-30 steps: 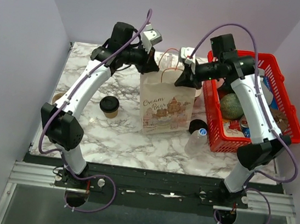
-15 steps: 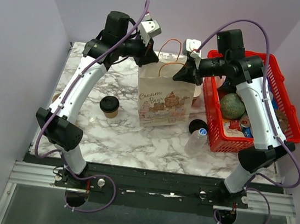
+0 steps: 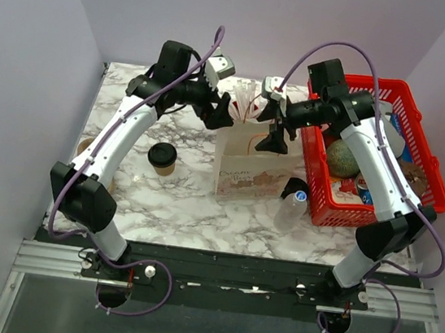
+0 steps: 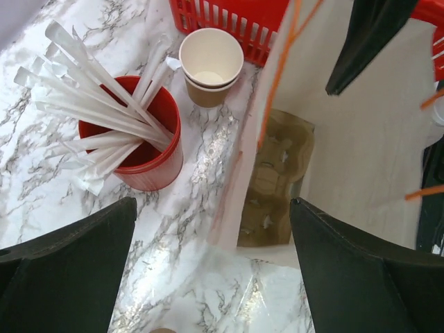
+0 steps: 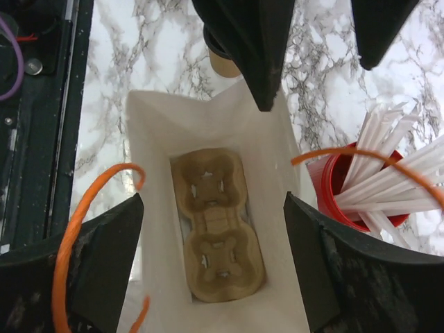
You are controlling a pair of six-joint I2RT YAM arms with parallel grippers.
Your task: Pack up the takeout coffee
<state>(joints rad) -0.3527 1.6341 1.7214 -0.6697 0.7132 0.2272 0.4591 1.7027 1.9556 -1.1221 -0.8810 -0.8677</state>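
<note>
The takeout coffee (image 3: 161, 157), a small tan kraft-paper cup with a round black plastic lid, stands upright on the white marble-patterned counter (image 3: 168, 209). It is in the counter's left half, about midway between the far and near edges, and clear of the white printed paper bag (image 3: 245, 178) at the centre. Only the overhead view shows the whole cup. The right wrist view catches just a sliver of it past the bag's rim, and the left wrist view does not show it.

The left gripper (image 3: 222, 116) hangs over the bag's left rim and the right gripper (image 3: 274, 139) over its right rim. Both have their fingers spread wide and hold nothing.

Only the wrist views see into the bag, where a brown moulded-cardboard cup carrier (image 5: 215, 222) lies flat on the bottom. The thin orange cord handles (image 5: 90, 201) arch loose above the rim.

The left wrist view shows a red cup (image 4: 149, 163) full of white paper-wrapped straws (image 4: 90, 83) beyond the bag, near the counter's far edge. Just beside it is a lidless tan paper cup (image 4: 210, 62) with a white inside.

The overhead view alone takes in the whole red plastic basket (image 3: 385, 84) along the counter's right edge.
</note>
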